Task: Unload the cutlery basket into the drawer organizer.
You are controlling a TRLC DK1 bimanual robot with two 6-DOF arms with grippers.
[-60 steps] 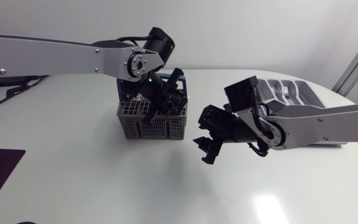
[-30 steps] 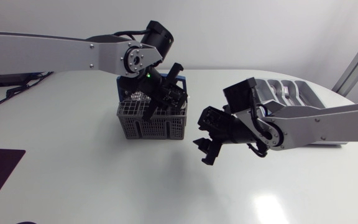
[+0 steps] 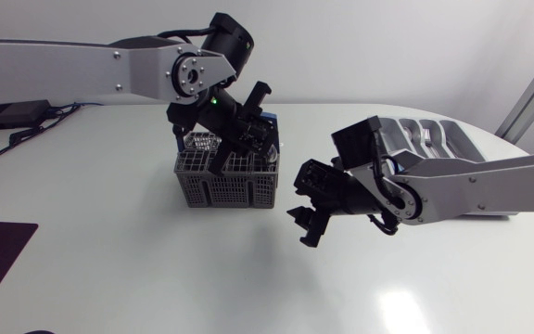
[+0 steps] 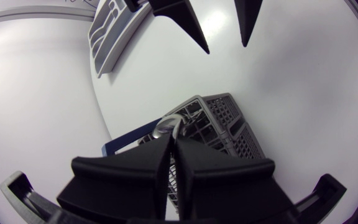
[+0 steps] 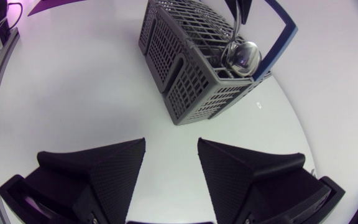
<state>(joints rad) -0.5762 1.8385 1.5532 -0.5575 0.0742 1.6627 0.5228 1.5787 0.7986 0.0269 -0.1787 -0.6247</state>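
1. While the left end effector (image 4: 171, 138) stands closed on a spoon (image 5: 244, 57), we judge that the step in hand is drawing one piece out of the cutlery basket (image 3: 225, 186).
2. We see the spoon's bowl at the basket's top, a little below the left fingertips. Its handle runs up to the fingertips, and we cannot tell which compartment the spoon comes from.
3. We find the basket standing upright on the bench (image 3: 156, 269), at about 10 o'clock from the right end effector (image 5: 171, 144).
4. We see the right end effector hanging above the bench near the basket but apart from it. Its fingers are spread wide and nothing lies between them.
5. We place the drawer organizer (image 3: 443, 139) at about 3 o'clock from the basket and well apart from it. It lies beyond the right arm, which hides part of it in the head view.
6. We judge that the next move calls for a straight lift until the bowl clears the grid, so that the basket is neither dragged nor tipped.
7. We then expect a carry toward 3 o'clock. Since the right arm lies across that path, the spoon must either pass around it or be handed to the waiting open fingers.
8. We think the hold is slim, being on the thin handle, so the spoon could swing or slip on the way.
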